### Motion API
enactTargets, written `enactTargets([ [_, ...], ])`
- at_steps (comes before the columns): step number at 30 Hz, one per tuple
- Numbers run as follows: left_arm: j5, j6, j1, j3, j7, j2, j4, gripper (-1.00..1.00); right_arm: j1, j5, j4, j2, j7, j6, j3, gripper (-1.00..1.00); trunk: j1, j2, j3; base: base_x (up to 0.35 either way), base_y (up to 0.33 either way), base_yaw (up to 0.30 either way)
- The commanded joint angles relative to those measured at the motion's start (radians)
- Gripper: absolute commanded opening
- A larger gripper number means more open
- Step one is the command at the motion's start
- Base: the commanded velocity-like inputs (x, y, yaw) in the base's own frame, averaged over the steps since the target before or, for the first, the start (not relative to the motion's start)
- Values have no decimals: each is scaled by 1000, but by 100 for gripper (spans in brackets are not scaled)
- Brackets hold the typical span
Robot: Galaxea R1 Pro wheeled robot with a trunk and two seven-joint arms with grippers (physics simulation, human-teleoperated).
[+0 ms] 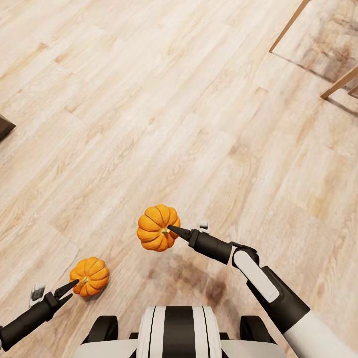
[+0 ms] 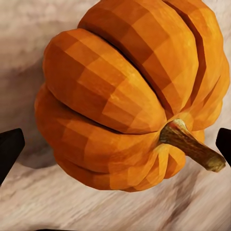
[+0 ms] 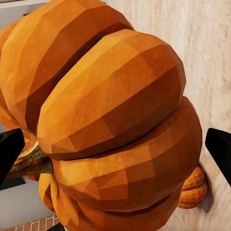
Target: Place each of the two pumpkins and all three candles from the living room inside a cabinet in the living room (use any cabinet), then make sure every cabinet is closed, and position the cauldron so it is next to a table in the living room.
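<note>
One ribbed orange pumpkin hangs above the light wood-plank floor and another rests on it. In the head view the larger-looking pumpkin (image 1: 158, 227) is held at its stem side by my right gripper (image 1: 171, 228), and its shadow falls on the floor below. The other pumpkin (image 1: 89, 276) is at the lower left on the floor by my open left gripper (image 1: 73, 284). In the left wrist view that pumpkin (image 2: 125, 96) sits between two dark fingertips (image 2: 9, 149), its brown stem (image 2: 192, 147) pointing sideways. In the right wrist view the right pumpkin (image 3: 110, 120) lies between fingertips (image 3: 219, 149), with the left pumpkin (image 3: 195, 187) beyond it.
Two slanted pale wooden furniture legs (image 1: 291, 25) (image 1: 340, 84) stand at the far right over darker flooring. A dark corner (image 1: 5, 127) pokes in at the left edge. My white and black base (image 1: 179, 328) is at the bottom. Open plank floor (image 1: 149, 99) stretches ahead.
</note>
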Motion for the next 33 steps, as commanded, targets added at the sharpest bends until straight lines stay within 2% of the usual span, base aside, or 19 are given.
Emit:
enactTargets([
  [1,6,8,0,0,-1,0,0,100,-1,-8,0,-1,0,4,1,-100,0,0,0,0,0,0],
  [22,6,8,0,0,-10,7,0,100,-1,-8,0,-1,0,4,1,-100,3,-2,0,0,0,0],
  [33,5,8,0,0,-9,7,0,100,-1,-8,0,-1,0,4,1,-100,3,-2,0,86,-4,0],
])
